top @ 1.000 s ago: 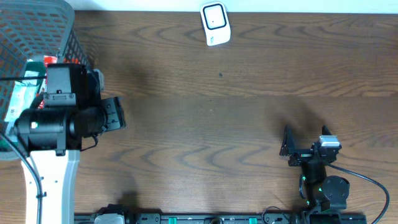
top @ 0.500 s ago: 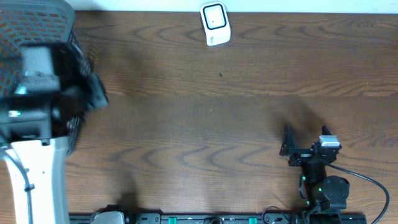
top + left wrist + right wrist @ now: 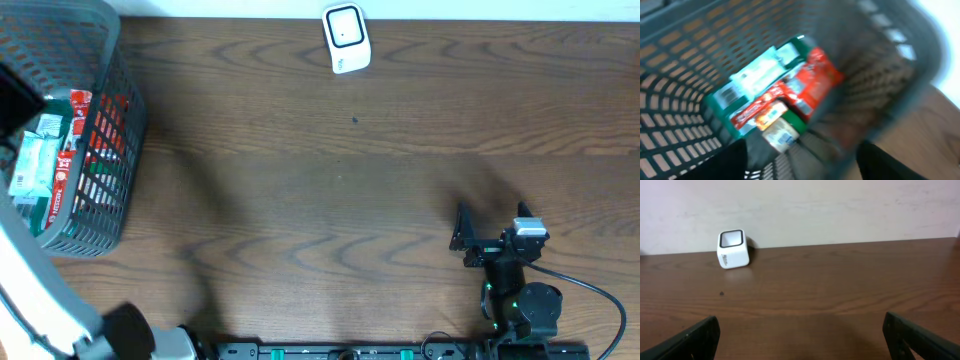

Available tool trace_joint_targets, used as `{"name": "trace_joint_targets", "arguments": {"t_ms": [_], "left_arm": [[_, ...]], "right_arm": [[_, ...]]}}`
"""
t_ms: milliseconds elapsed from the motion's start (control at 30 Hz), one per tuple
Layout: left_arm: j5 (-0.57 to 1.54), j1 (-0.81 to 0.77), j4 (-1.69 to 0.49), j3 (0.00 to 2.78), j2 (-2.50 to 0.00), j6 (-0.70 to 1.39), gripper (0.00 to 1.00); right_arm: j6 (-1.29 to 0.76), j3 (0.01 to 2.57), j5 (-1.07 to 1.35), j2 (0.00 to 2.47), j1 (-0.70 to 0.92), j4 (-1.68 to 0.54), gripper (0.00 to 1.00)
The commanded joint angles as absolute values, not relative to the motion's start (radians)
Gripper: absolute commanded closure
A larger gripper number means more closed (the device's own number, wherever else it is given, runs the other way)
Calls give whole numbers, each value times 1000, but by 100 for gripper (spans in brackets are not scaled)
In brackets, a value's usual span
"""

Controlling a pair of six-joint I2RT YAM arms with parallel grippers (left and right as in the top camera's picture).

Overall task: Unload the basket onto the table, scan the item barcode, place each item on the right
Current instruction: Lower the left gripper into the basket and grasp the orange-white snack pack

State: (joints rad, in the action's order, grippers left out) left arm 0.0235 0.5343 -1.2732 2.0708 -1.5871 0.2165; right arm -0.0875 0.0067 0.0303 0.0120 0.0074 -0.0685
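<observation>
Listing the contents of the scene as they lie.

Left gripper: released, fingers spread wide with nothing between them, poised over the open mouth of the basket. The view is motion-blurred.

Packets: a heap on the basket floor, directly ahead of and below the left gripper.
- Green-and-white packet: uppermost, its long axis running diagonally, near-left to far-right of the fingers.
- Red packet: touching it on the right side, on the same slant.
- Small labelled item: nearest the fingers, partly tucked under the others.
- Barcode faces: too blurred to tell.

Right gripper: released, empty, low over the bare tabletop, well apart from the basket.

Scanner: white, ahead and to the left of the right gripper, at the far edge of the tabletop, well apart from the basket.

Judgement: the left arm is by far the nearer to the packets. A pick likely calls for the fingers to close across the top packet's short side, so the wrist would need turning to suit the diagonal.
</observation>
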Motion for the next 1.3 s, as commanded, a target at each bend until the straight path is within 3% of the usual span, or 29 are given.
{"name": "trace_joint_targets", "arguments": {"t_ms": [0,567,767,1267], "left_arm": [[17,606,-1276,2076,-1667,213,24],[18,635,-1340,2011,-1898,124,21],[18,586,-1346,1999,-1941,121,25],[6,516,-1345,1935,-2016,33,24]], "right_arm": [[-97,5,32,7,-10,-72,1],[-97,5,31,7,-10,-72,1],[-97,5,32,7,-10,-72,1],[-97,5,32,7,-10,-72,1]]}}
